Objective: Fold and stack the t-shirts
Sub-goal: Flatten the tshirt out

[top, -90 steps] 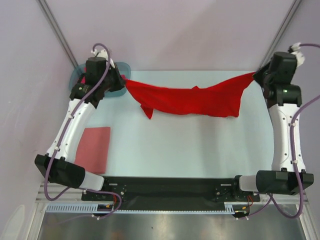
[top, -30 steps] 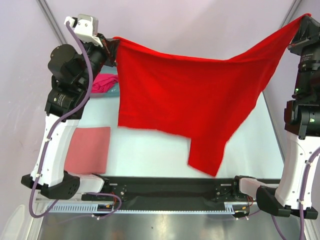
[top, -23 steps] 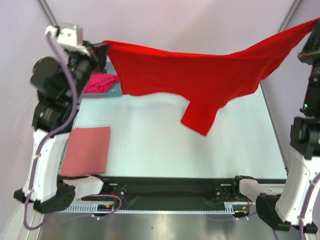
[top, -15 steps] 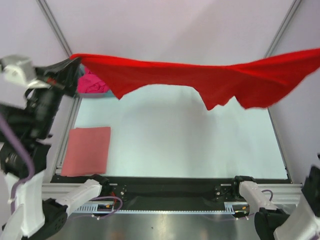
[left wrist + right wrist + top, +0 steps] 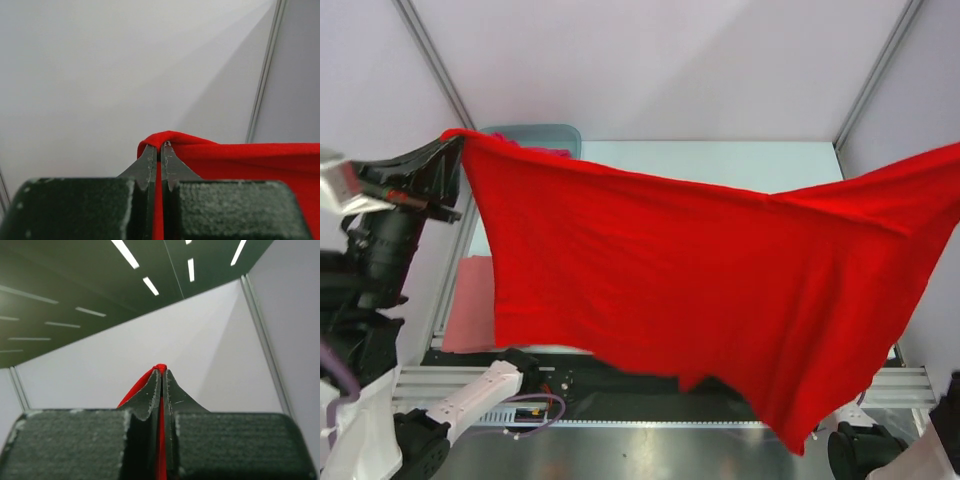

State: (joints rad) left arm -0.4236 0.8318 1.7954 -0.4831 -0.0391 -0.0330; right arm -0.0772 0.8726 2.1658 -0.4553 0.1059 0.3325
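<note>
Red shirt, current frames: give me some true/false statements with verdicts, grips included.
1. The red t-shirt hangs spread in the air, clear of the table. True.
2. The left gripper is open. False: it is shut on a corner of the red t-shirt.
3. The right gripper pinches red cloth between its fingers. True, as the right wrist view shows.
4. The salmon-pink t-shirt lies in the tub. False: it lies on the table at the near left, partly hidden behind the red t-shirt.
5. The tub stands at the far right corner. False: it is at the far left corner.
</note>
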